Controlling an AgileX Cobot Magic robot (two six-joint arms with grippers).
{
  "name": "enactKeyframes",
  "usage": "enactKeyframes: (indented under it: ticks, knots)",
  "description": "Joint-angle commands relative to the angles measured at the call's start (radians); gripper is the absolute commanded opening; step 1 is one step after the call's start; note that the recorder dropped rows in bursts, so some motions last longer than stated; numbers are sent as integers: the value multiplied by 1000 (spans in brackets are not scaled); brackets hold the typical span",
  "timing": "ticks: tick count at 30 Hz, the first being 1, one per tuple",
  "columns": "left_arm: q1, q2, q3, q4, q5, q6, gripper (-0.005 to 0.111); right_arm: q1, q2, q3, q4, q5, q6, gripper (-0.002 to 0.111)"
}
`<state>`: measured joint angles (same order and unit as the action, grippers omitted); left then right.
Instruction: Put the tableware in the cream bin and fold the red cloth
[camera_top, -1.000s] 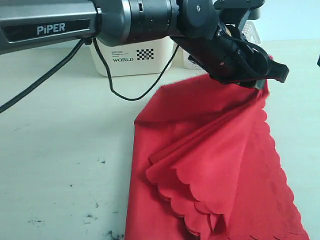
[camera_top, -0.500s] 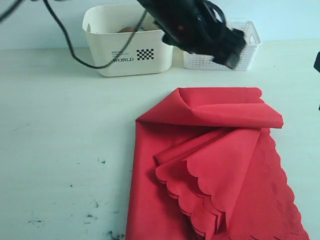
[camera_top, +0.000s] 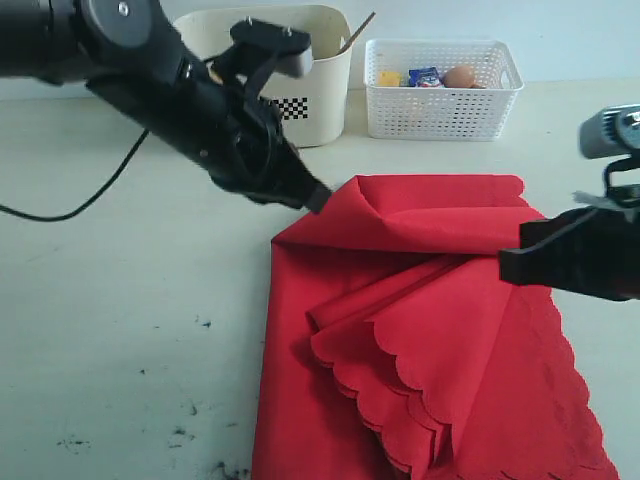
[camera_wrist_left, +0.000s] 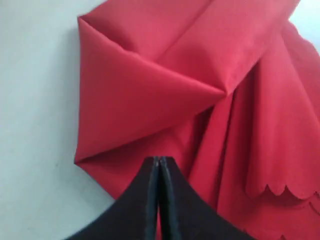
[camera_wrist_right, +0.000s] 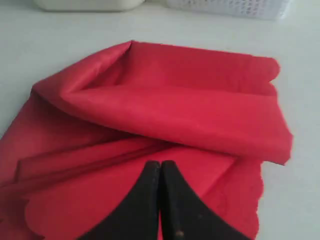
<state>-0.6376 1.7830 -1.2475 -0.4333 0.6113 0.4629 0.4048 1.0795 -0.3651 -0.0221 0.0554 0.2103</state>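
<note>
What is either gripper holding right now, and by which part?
Nothing, as far as shows: the left gripper and right gripper are both shut with no fabric between their tips, poised over the red cloth.

matt red cloth (camera_top: 430, 330), smooth cream plastic bin (camera_top: 330, 80), white plastic lattice basket (camera_top: 440, 112), scuffed pale table (camera_top: 120, 330)
</note>
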Motion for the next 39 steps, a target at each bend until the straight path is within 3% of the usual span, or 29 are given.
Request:
enactKeyframes:
  ticks: [1,5,7,11,12,16,24,30,33,39]
  knots:
    - [-3,47,117,-266,-80,282,2,121,177,-37,5,-140,-8,0]
    - [-3,142,124,-565,-34,584,2,142,318,-109,5,-131,-8,0]
    - [-3,180,122,-702,-91,746,2,142,367,-119,2,-136,-8,0]
    - [9,245,64,-765,-598,759,2,142,401,-123,-3,-133,-8,0]
    - [19,252,49,-787,-655,740,2,142,401,-123,-3,-133,-8,0]
    - [62,259,11,-789,-511,722,2,142,401,-123,-3,-103,-8,0]
    - [69,181,22,-617,14,682,2,142,424,-136,-45,-160,-8,0]
    - [61,89,145,-599,-48,666,2,140,540,-240,-45,-152,-55,0]
    - [13,92,191,-682,-57,779,2,140,553,-281,-45,-121,-60,0]
    - [-95,198,149,-814,-264,958,2,140,494,-294,-45,-31,-117,0]
